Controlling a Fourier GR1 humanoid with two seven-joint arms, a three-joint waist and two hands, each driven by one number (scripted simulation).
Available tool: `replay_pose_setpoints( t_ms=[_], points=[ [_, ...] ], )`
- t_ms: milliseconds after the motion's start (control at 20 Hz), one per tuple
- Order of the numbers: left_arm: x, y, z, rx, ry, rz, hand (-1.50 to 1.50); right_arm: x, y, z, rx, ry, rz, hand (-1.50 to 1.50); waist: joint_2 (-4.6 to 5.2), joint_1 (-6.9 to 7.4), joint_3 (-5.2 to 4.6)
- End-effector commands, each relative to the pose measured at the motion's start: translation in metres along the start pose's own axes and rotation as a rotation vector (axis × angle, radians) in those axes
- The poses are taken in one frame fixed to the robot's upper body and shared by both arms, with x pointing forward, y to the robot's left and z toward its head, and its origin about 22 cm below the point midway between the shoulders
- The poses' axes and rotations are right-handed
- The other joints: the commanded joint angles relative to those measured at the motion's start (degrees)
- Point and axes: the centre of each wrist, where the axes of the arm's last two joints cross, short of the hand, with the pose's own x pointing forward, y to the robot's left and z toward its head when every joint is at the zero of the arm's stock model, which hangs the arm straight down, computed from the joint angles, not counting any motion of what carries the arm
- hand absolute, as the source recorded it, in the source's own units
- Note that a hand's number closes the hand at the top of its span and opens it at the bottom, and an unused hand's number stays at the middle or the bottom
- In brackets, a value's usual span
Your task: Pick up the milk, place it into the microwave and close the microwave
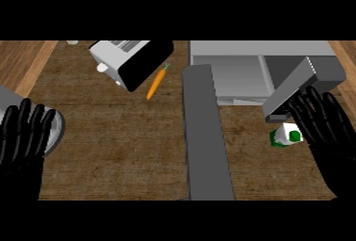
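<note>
Milk carton (287,136), lower right of frame, just below the open microwave (236,70): probably light, stiff, easily tipped; best clasped across its flat sides. Right hand (325,123) open beside it; left hand (24,136) open, resting at left edge.

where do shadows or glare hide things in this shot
Head view: even light, no glare; the right hand covers part of the microwave; the open microwave interior is pale and readable; the carrot shows crisp; the left hand rests at the left edge.

Dim, even light; soft faint shadows
</note>
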Motion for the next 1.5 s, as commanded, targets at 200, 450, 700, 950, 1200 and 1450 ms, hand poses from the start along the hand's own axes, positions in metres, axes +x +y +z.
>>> replay_pose_setpoints(
  t_ms=[200, 450, 700, 950, 1200, 1450],
  points=[
    [0.012, 0.021, 0.028, 0.007, 0.010, 0.006, -1.50, -0.001, -0.016, 0.014, -0.109, -0.014, 0.108, -1.50, -0.02, 0.11, 0.02],
    [0.009, 0.021, 0.050, -0.001, 0.002, 0.001, -1.50, -0.021, -0.038, 0.022, -0.170, 0.055, 0.150, -1.50, -0.02, 0.29, 0.02],
    [0.017, 0.022, 0.039, 0.003, 0.013, 0.000, -1.50, -0.035, -0.050, 0.008, -0.226, 0.089, 0.136, -1.50, 0.02, 0.12, 0.03],
    [0.009, 0.020, 0.050, -0.008, 0.011, 0.013, -1.50, -0.061, -0.057, 0.018, -0.252, 0.116, 0.137, -1.50, 0.02, 0.13, 0.02],
    [0.015, 0.014, 0.053, -0.014, 0.020, 0.014, -1.50, -0.100, -0.083, 0.022, -0.302, 0.158, 0.162, -1.50, 0.07, 0.33, 0.04],
    [0.013, 0.031, 0.057, -0.001, 0.015, -0.004, -1.50, -0.108, -0.099, 0.070, -0.347, 0.172, 0.197, -1.50, 0.02, 0.06, 0.03]
  ],
)
